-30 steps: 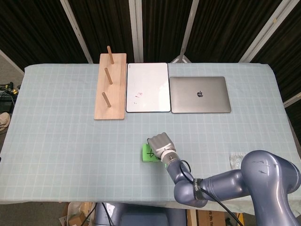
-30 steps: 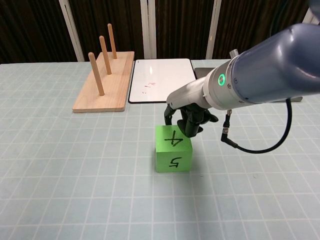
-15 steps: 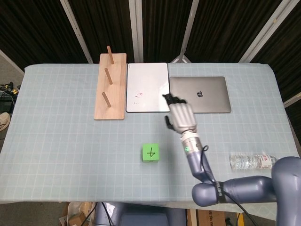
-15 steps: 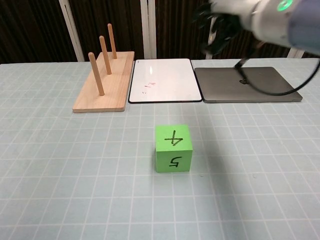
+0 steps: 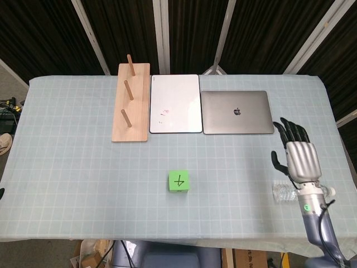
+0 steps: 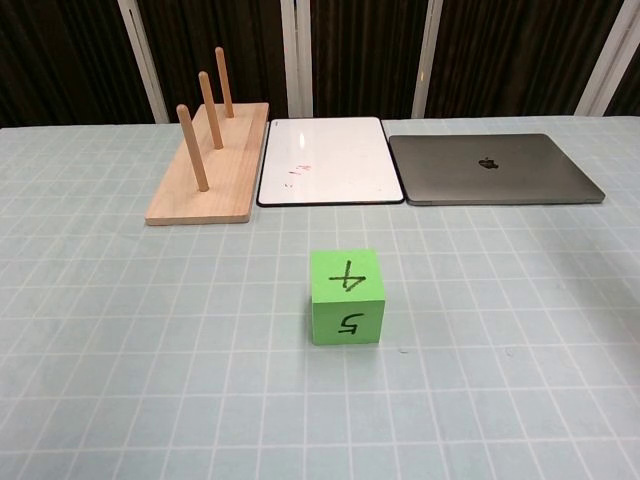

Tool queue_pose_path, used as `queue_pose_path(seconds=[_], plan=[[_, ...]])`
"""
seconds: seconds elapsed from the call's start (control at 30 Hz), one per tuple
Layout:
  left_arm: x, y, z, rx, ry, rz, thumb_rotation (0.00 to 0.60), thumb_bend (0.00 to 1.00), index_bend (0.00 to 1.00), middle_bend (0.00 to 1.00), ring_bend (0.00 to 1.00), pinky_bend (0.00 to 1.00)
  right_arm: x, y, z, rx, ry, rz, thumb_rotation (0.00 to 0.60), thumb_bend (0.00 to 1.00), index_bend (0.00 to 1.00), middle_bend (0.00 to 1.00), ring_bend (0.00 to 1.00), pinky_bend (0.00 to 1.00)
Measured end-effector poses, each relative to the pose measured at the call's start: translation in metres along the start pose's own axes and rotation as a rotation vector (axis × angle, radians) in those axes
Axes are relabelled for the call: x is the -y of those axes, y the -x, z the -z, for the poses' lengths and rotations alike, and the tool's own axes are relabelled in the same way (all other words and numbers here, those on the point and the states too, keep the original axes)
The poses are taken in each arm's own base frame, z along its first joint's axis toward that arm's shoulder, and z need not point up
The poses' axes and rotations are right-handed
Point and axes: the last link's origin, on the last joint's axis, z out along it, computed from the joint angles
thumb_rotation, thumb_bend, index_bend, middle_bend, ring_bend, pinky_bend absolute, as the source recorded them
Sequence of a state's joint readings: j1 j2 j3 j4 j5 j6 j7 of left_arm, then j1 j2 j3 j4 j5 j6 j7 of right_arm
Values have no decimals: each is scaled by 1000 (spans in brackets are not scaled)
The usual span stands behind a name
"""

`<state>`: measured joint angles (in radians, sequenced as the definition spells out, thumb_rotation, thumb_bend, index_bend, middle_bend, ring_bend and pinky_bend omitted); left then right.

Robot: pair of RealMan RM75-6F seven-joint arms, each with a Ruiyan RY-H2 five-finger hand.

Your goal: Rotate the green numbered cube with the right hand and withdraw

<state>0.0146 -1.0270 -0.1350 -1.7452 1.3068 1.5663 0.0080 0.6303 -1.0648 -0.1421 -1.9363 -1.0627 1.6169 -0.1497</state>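
Note:
The green numbered cube (image 5: 178,181) (image 6: 346,296) sits alone near the table's middle front, with a 4 on its top face and a 5 on the face toward the chest camera. My right hand (image 5: 298,153) is raised at the far right in the head view, fingers spread and holding nothing, well away from the cube. It does not appear in the chest view. My left hand shows in neither view.
A wooden peg board (image 5: 131,101) (image 6: 205,150), a whiteboard (image 5: 175,103) (image 6: 328,160) and a closed grey laptop (image 5: 237,111) (image 6: 490,168) line the back. A clear plastic bottle (image 5: 283,191) lies at the right, partly behind my right hand.
My right hand left the cube, rose over the laptop, then swung to the far right, out of the chest view. The cube has stayed put.

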Motion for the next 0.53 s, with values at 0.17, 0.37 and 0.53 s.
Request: queue_pose_path(seconds=[0.17,0.37,0.53], plan=[[-1,-1,0,-3,18,7,600,307,112,0,0,0,-44,15,63,14,-7,85,600,439,114,66,76,79],[-1,-1,0,-9,38,7,600,307,112,0,0,0,-66,26,110,-46,19,139,600,398,114,50,74,79],[-2,4,-2,10,37,-11,600,306,112,0,0,0,-65,28,112,-53,12,163,600,398,102,44,74,79]])
